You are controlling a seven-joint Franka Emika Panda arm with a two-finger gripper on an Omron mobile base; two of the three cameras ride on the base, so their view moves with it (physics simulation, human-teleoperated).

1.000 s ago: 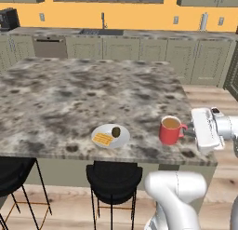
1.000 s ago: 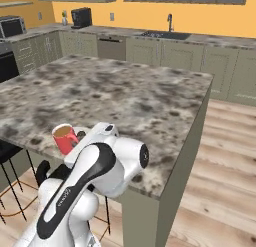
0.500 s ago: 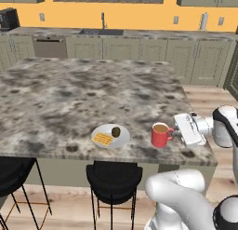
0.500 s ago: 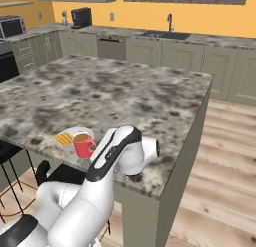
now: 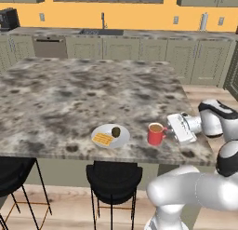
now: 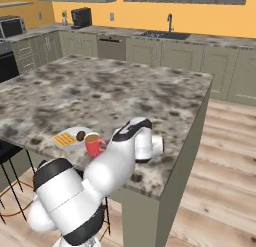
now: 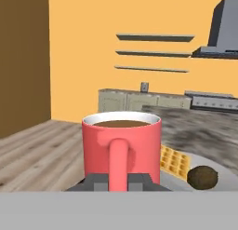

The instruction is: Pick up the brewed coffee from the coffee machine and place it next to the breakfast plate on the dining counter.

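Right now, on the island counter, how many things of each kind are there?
Mug: 0
Plate: 1
Waffle piece: 1
Dark round food piece: 1
Total: 3

Robot arm (image 5: 195,192): showing as a chain of glossy white, rounded shell segments, thick and tube-like, bulging at each link. Dark charcoal bands are ringing the joints; one black cap is sitting on an elbow link (image 6: 50,172), another dark band is wrapping a link (image 6: 131,129) nearer the wrist. Wrist housing (image 5: 213,118): white, with a black strip curving across its top. Hand block (image 5: 181,127): white, flat and boxy, with faint grey ribbed lines running across its face. Gripper (image 7: 118,181): carrying two small dark grey, square-edged fingertips (image 7: 95,181). No cables, screws or printed markings can be made out on any segment.
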